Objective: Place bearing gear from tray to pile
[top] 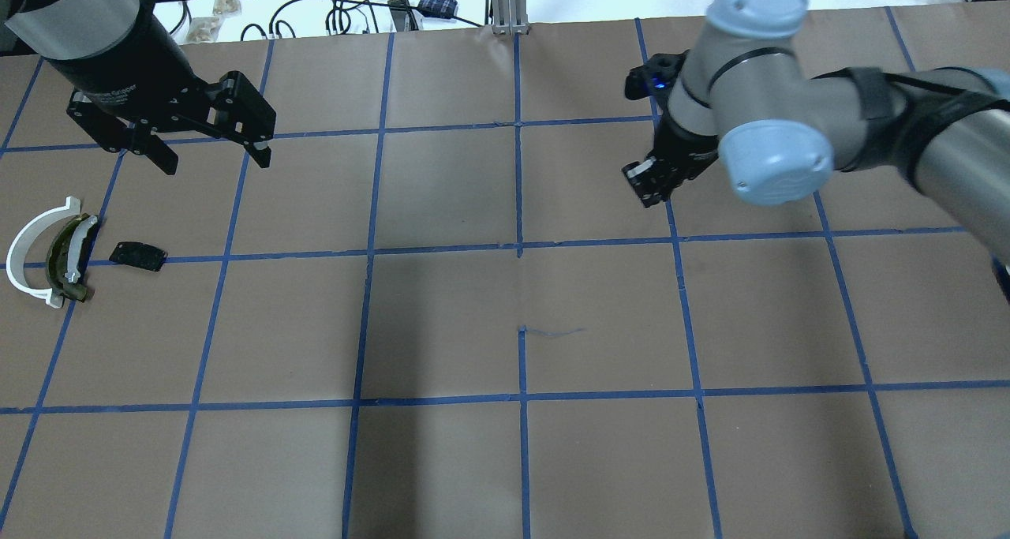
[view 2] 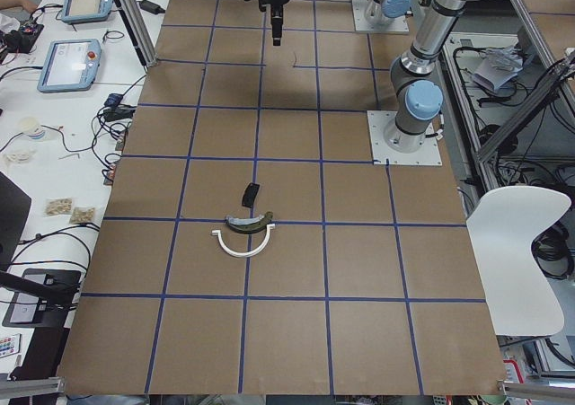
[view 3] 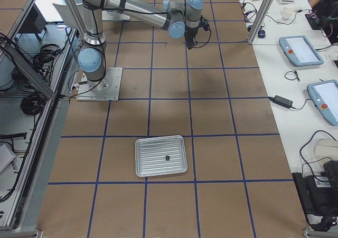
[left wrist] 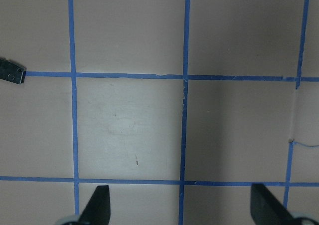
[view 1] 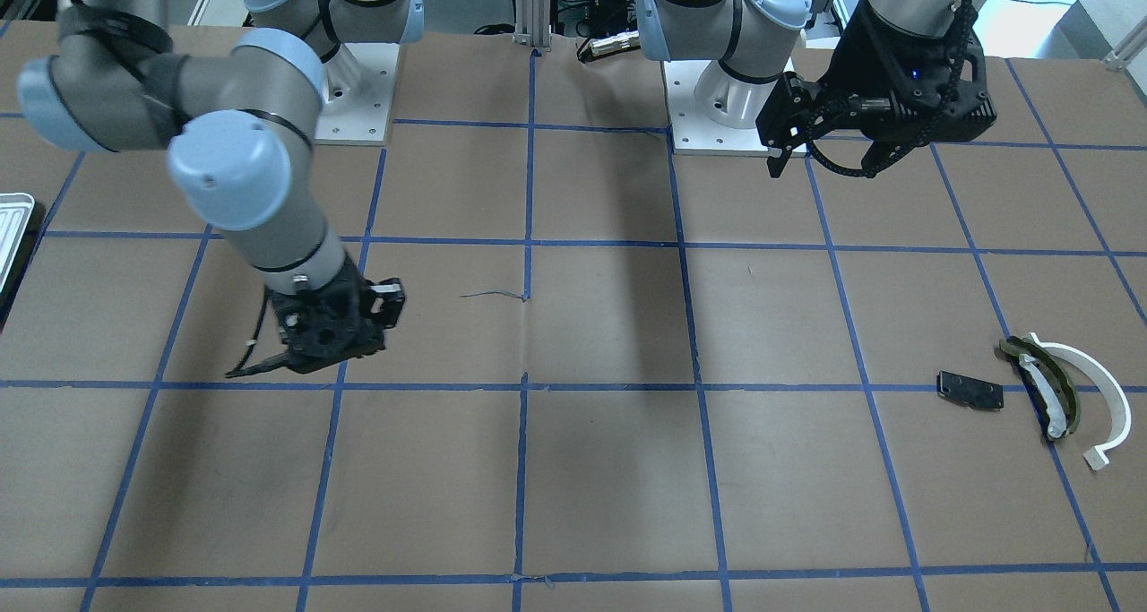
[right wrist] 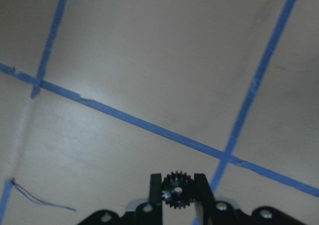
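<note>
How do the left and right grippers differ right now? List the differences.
The left gripper is open and empty; the right gripper is shut on a small black gear. The left gripper hangs near the pile; the right gripper is far across the table from it. Both are black, two-fingered, above the table.

A brown paper-covered surface (top: 442, 326) was marked into squares by blue tape lines (top: 518, 207). A thin dark thread (top: 556, 333) lay on it just beside a tape crossing near the middle. A white chair (view 2: 521, 252) stood off one long edge. On a white bench (view 2: 45, 180) along the other edge lay two blue-rimmed tablets (view 2: 69, 64) and loose cables (top: 347, 6).
</note>
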